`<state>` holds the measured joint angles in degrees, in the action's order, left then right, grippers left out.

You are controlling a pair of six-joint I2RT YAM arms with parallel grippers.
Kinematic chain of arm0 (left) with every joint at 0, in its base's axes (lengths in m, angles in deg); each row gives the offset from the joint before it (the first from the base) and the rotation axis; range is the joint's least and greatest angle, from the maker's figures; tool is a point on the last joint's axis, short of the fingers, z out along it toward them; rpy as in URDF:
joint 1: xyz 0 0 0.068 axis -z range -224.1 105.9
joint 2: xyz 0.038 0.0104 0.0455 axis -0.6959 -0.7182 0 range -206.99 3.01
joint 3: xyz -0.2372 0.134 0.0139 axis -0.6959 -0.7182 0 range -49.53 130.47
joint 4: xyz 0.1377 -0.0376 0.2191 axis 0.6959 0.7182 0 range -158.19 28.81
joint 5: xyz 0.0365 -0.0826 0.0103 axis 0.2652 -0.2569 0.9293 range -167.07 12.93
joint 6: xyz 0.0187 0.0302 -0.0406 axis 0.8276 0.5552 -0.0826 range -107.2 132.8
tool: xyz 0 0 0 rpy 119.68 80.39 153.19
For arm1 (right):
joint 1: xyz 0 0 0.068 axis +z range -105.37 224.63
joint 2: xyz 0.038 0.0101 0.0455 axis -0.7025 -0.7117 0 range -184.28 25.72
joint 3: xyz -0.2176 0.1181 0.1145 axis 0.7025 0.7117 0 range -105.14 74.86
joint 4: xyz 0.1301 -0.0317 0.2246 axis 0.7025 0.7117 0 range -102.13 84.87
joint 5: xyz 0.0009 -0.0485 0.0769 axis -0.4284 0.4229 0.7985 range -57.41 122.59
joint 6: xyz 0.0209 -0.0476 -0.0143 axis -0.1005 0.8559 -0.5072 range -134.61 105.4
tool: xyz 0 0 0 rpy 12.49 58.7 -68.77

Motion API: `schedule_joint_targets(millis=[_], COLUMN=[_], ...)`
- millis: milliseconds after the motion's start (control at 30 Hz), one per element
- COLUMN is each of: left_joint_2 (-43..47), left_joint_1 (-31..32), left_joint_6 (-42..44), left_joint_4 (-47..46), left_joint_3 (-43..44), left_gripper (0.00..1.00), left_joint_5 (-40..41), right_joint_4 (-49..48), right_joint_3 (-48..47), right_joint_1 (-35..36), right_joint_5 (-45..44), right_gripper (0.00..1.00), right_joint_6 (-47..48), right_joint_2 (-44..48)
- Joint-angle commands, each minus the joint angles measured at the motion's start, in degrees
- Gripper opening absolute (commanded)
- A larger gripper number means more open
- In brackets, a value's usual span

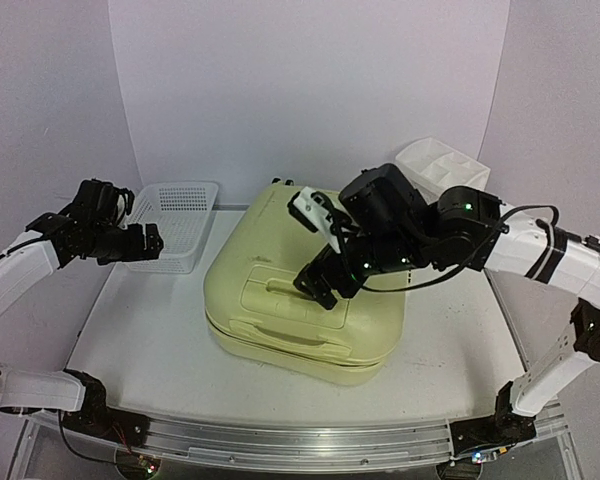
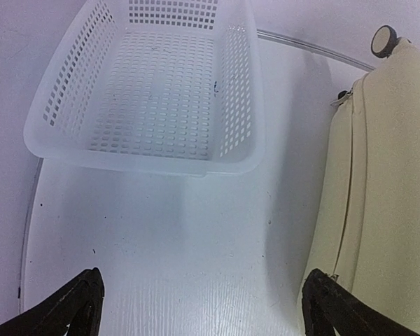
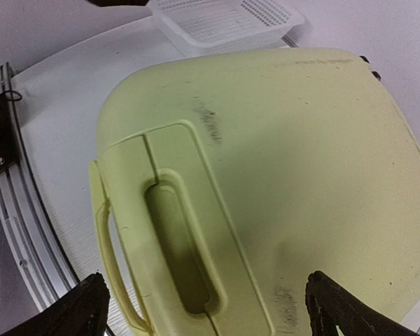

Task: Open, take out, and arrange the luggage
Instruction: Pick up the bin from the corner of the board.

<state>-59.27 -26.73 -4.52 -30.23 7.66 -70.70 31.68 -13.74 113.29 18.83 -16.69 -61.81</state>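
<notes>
Currently the luggage (image 1: 300, 300) lies flat at the centre of the top view, lid up, both shells together, so opening is not yet done

Right gripper (image 1: 320, 285) hovers over the lower middle of the lid, claw spread wide, nothing in it. In the right wrist view the recessed handle (image 3: 178, 245) sits lower left of centre. Left gripper (image 1: 150, 243) is at the left of the top view, just beside the mesh basket (image 1: 175, 187), also spread wide and empty

Step in hand, my judgement:
- work the seam (image 2: 350, 203), not the smooth lid; I cannot tell whether the zip is done up
- bring one claw to the seam at a corner and use the other to steady the shell against sliding
- side handle (image 3: 108, 273) faces the lower edge, so I guess the hinge is opposite; unconfirmed

Room:
- bare table (image 1: 140, 340) at lower left is the widest free patch
- basket near the upper-left corner and drawer organizer (image 1: 440, 165) at upper right crowd the back
- luggage sits near the table's lower edge; keep any pull from dragging it that way
</notes>
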Motion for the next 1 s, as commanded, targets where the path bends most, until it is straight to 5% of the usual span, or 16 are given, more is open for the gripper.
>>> schedule_joint_targets(millis=[0, 233, 600, 967], left_joint_2=[0.5, -0.2, -0.7, -10.5], left_joint_1=[0.0, 0.0, -0.2, -6.2], left_joint_6=[-2.0, -1.1, -13.4, -21.3], left_joint_4=[1.0, 1.1, 1.2, 1.0], left_joint_3=[2.9, 3.7, 3.5, 8.9], left_gripper=[1.00, 1.00, 1.00, 0.99], left_joint_5=[3.3, 3.9, 10.9, 5.8], right_joint_4=[-2.6, -2.4, -2.2, -2.5], right_joint_3=[-0.1, 1.1, 4.6, 7.0], right_joint_1=[-5.2, -10.4, -19.9, -24.9], right_joint_5=[-1.8, -4.6, -3.6, -2.7], right_gripper=[0.98, 0.98, 0.98, 0.98], right_joint_6=[-5.7, -9.8, -16.1, -21.1], right_joint_2=[3.0, 3.1, 4.5, 3.6])
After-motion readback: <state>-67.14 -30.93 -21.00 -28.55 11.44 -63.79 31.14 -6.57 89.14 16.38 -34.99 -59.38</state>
